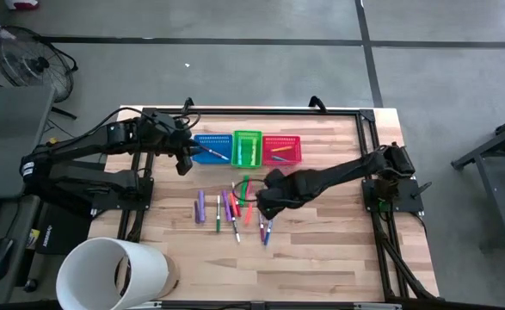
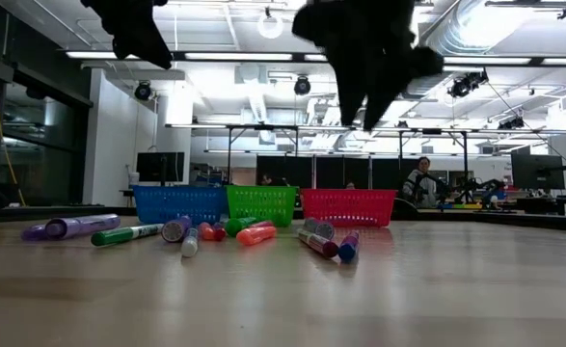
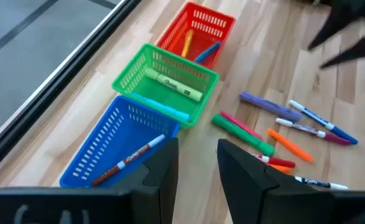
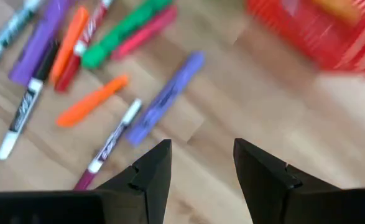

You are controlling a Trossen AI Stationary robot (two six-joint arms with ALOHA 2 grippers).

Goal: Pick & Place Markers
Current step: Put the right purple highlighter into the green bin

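Several markers point(image 1: 233, 207) lie loose on the wooden table in purple, green, orange, red and white point(image 4: 101, 93). At the far edge three mesh baskets stand in a row: blue point(image 1: 211, 148), green point(image 1: 247, 148) and red point(image 1: 281, 149). The blue one holds a white and red marker point(image 3: 129, 163), the green one a yellow-green marker point(image 3: 176, 86), the red one an orange point(image 3: 187, 42) and a blue marker. My right gripper point(image 4: 202, 163) hangs open above the right side of the loose markers, touching none. My left gripper point(image 3: 198, 167) hangs open over the blue basket's left end, nothing between its fingers.
A white round tub point(image 1: 114, 271) stands at the near left corner. A dark frame point(image 1: 368, 116) runs along the table's far and side edges. Bare wood point(image 1: 321, 250) lies near the front. A person point(image 2: 419, 178) sits in the room beyond.
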